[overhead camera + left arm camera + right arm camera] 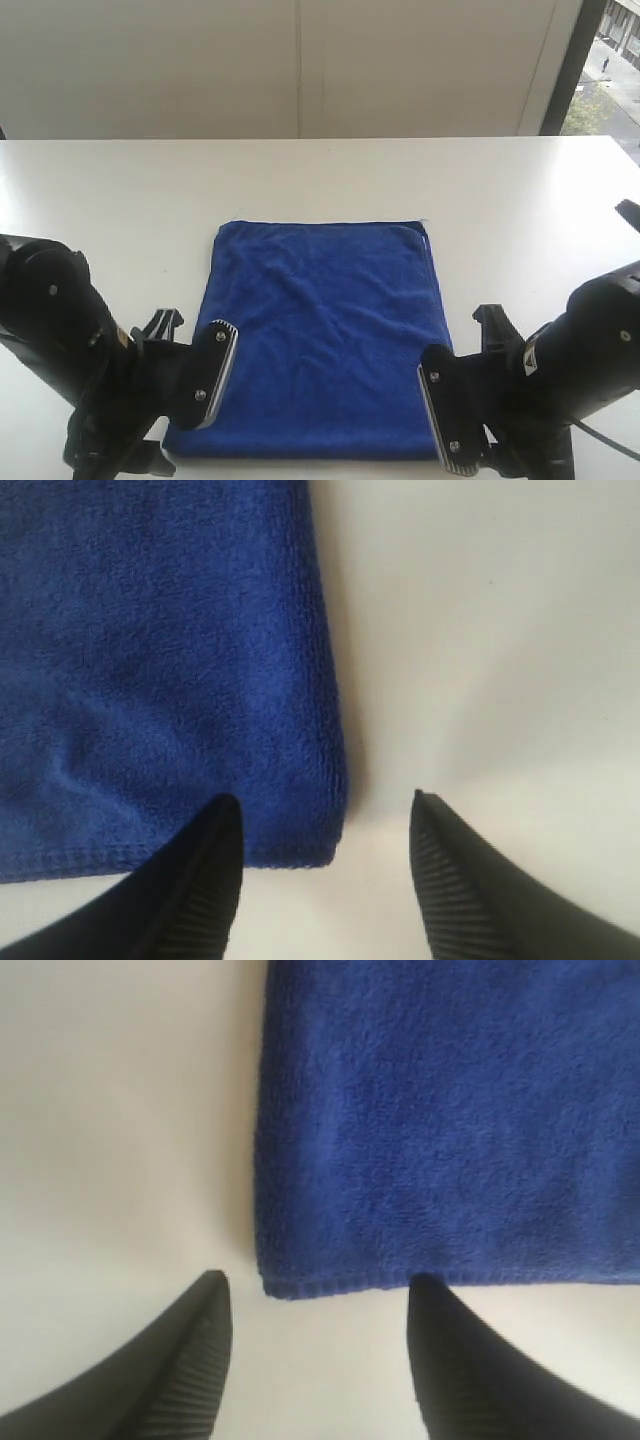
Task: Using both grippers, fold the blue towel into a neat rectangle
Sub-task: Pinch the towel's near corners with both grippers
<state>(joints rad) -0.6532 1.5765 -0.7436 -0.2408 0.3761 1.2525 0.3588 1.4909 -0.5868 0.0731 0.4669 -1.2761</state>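
Two near corners of the blue towel [320, 330], my left hand [322, 810] spread over one, right hand [317, 1285] spread over the other

Fuzzy cloth towel [320, 330] (matt pile) on smooth table [120, 200].

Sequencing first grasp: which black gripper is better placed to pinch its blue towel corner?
Probably the left gripper: the blue microfibre towel corner lies deeper between its open jaws; the right gripper only just reaches its corner.
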